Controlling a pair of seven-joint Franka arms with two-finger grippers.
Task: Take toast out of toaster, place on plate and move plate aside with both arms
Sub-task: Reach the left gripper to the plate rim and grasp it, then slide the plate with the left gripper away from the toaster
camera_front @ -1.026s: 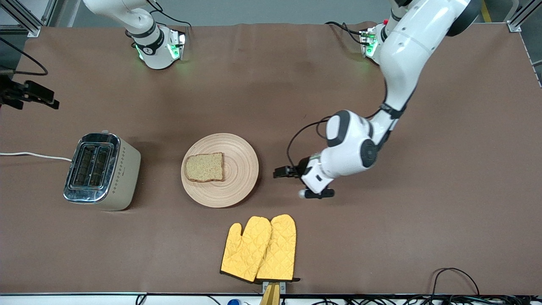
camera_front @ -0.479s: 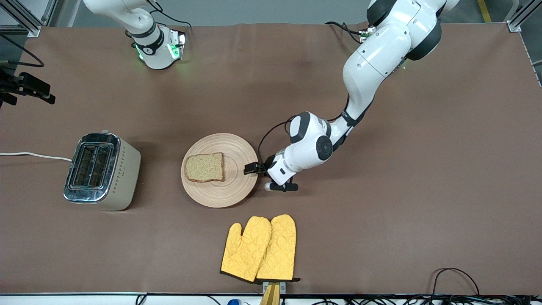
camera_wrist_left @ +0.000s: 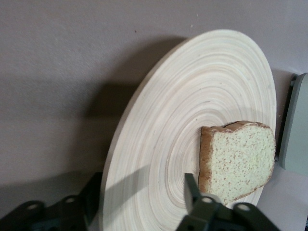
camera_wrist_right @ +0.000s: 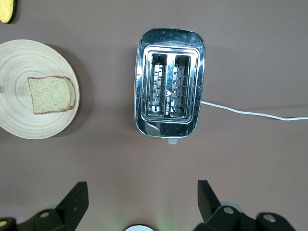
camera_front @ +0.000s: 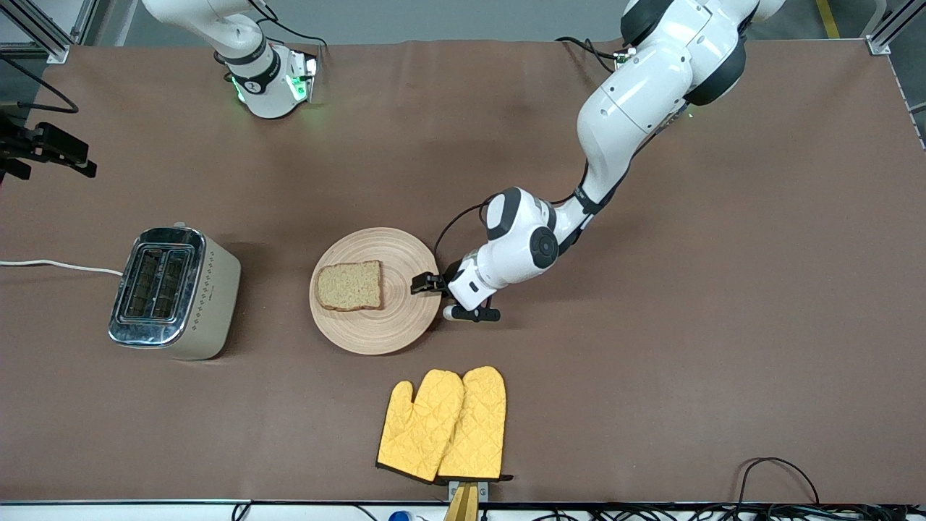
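At the middle of the brown table (camera_front: 651,376) we see the plate (camera_front: 394,318), a round pale wooden disc with ring grain, lying flat. On it rests the toast (camera_front: 350,285), a roughly square slice lying flat on the half of the plate toward the right arm's end of the table. Its rounded top crust points toward the toaster (camera_front: 173,292), so its slightly longer axis runs along the table's length, from one arm's end to the other.

Compared with half a second ago, the left gripper (camera_front: 428,284) has crept a little farther over the plate's rim; a second ago it was well apart from the plate, toward the left arm's end. The plate and the toast have not moved in that time. In the left wrist view the left gripper (camera_wrist_left: 144,204) has its fingers (camera_wrist_left: 195,192) spread apart, straddling the plate's near edge, with the plate (camera_wrist_left: 192,106) filling the picture and the toast (camera_wrist_left: 238,161) lying on it past the fingertips.

We find the right gripper (camera_front: 51,153) up in the air at the edge of the table past the toaster, where the right arm waits. Its wrist view looks down on the toaster (camera_wrist_right: 169,82), the plate (camera_wrist_right: 19,115) and the toast (camera_wrist_right: 50,94), and its fingers (camera_wrist_right: 74,202) are released, wide apart.

A pair of yellow oven mitts (camera_front: 445,425) lies nearer the front camera than the plate.
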